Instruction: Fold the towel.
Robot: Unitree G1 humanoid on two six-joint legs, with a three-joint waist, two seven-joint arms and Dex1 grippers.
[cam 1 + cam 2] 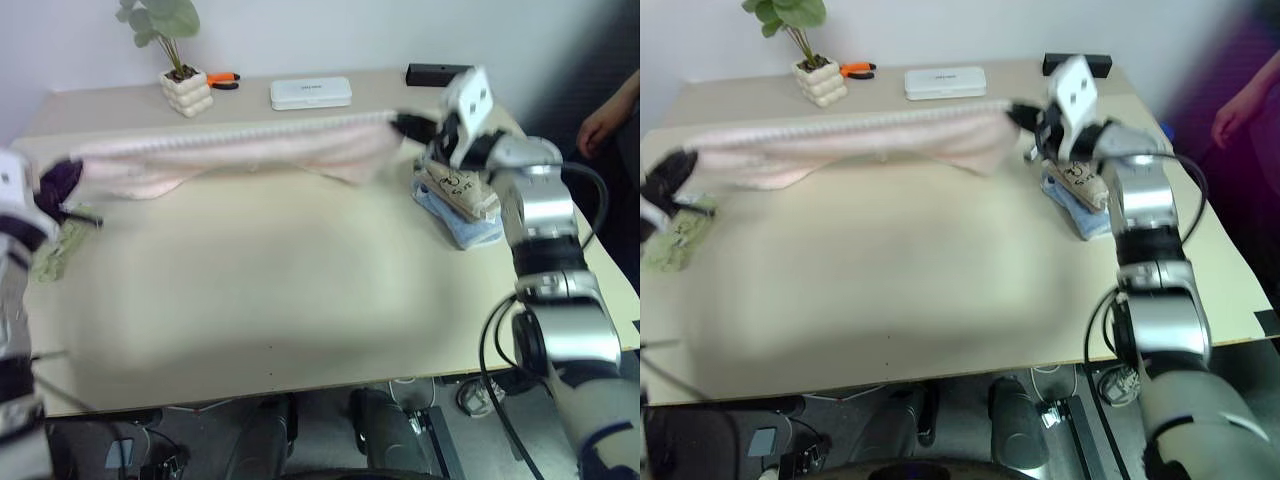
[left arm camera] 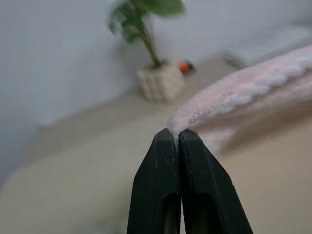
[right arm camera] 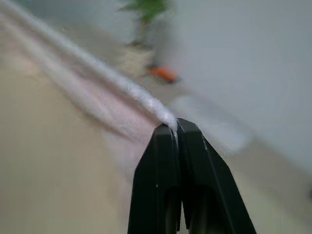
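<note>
Pale pink terry, the soft hand towel (image 1: 240,152) with its white stitched edge hangs stretched in a long band above the far half of the beige table (image 1: 280,300), its lower folds sagging toward the tabletop. The head views take in the whole span: the left gripper (image 1: 62,185) at one end, the right gripper (image 1: 405,124) at the other, and beyond the towel a small potted plant in a white knobbly pot (image 1: 185,88), orange-handled pliers (image 1: 224,79), a flat white rectangular case (image 1: 311,92) and a black bar (image 1: 432,72) at the far edge. They also show a stack of folded cloths, beige over light blue (image 1: 462,205), just beside the right arm, a crumpled light green towel (image 1: 58,252) near the left arm, and a person's hand (image 1: 603,125) past the table's right side.

The wrist views show what the head views blur. In the left wrist view the two black fingers (image 2: 163,161) are pressed together with the towel's edge pinched at their tips. In the right wrist view the fingers (image 3: 163,146) are likewise closed tight on the white edge.
</note>
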